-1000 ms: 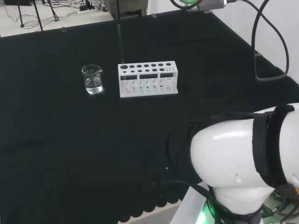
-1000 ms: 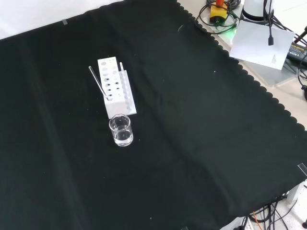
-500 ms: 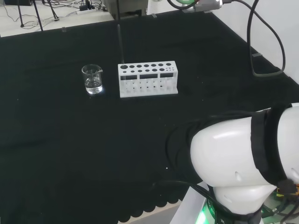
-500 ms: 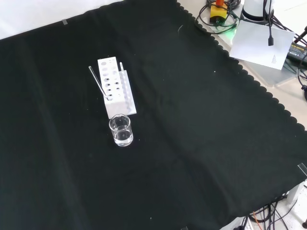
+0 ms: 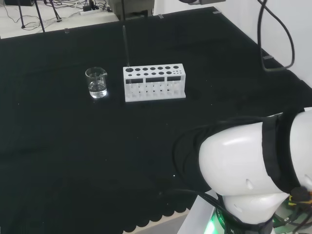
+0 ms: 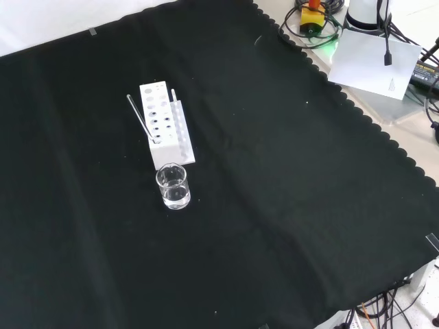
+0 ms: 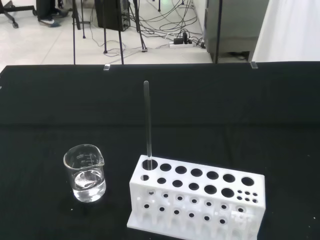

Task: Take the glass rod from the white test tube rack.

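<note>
One rack (image 5: 154, 82), one rod (image 7: 147, 122), one beaker (image 6: 172, 186) on the cloth (image 6: 274, 192). Rod stands in the rack's end hole nearest the beaker. Wrist view shows clear liquid in the beaker. Hand state: empty; whether open or closed, cannot tell.

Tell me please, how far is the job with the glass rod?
Nothing looks done yet: the glass rod stands in a corner hole of the white test tube rack, at the end next to the beaker. Nothing is in hand. Left: reach the rod, grasp it, and lift it out of the rack.
</note>
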